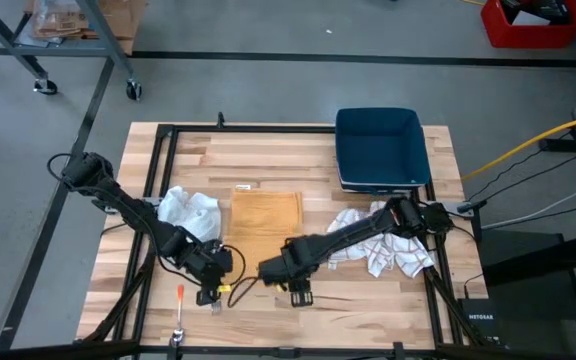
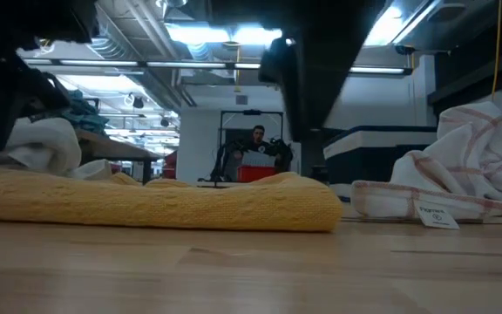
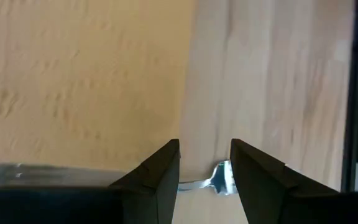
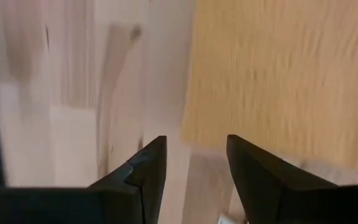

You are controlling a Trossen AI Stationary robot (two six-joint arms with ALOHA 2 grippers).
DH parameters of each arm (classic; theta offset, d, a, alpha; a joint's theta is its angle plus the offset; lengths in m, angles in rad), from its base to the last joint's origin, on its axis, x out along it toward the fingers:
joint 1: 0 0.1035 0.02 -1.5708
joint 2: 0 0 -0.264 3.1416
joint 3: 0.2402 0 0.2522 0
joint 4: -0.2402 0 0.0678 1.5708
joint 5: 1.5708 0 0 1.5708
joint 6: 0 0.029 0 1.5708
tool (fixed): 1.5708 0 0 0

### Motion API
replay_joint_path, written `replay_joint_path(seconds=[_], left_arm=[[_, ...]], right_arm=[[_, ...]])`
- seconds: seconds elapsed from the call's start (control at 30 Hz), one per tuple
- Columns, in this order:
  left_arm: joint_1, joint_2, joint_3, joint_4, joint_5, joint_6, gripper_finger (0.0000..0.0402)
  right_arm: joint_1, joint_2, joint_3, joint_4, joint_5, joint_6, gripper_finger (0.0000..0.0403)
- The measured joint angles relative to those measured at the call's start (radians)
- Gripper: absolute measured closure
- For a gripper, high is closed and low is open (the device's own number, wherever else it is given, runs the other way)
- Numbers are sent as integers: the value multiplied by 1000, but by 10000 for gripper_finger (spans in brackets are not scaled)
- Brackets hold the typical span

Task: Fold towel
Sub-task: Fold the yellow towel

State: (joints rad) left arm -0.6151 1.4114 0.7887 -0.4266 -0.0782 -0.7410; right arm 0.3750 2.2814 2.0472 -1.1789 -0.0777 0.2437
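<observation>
A yellow towel [image 1: 264,222] lies folded flat in a rectangle on the middle of the wooden table [image 1: 268,150]; in the low view it shows as a thick pad [image 2: 155,202]. My left gripper [image 1: 211,293] hangs open over bare wood near the towel's near left corner, with the towel's edge [image 3: 86,81] just ahead of its fingers. My right gripper [image 1: 300,293] points down, open, off the towel's near right corner [image 4: 278,74]. Neither has anything between its fingers.
A crumpled white towel [image 1: 190,212] lies left of the yellow one, and a red-striped white towel [image 1: 383,250] lies to its right. A blue bin [image 1: 380,148] stands at the far right. An orange-handled tool [image 1: 180,297] lies near the front edge. A person [image 2: 258,139] stands far behind.
</observation>
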Motion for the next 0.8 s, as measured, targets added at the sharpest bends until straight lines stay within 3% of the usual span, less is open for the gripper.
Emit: replay_joint_path(seconds=[0.17, 0.8], left_arm=[[-29, 29, 0, 7, -43, 17, 268], [-39, 203, 4, 34, -119, 63, 267]], right_arm=[[45, 6, 0, 53, 87, -48, 233], [63, 125, -21, 66, 139, -38, 233]])
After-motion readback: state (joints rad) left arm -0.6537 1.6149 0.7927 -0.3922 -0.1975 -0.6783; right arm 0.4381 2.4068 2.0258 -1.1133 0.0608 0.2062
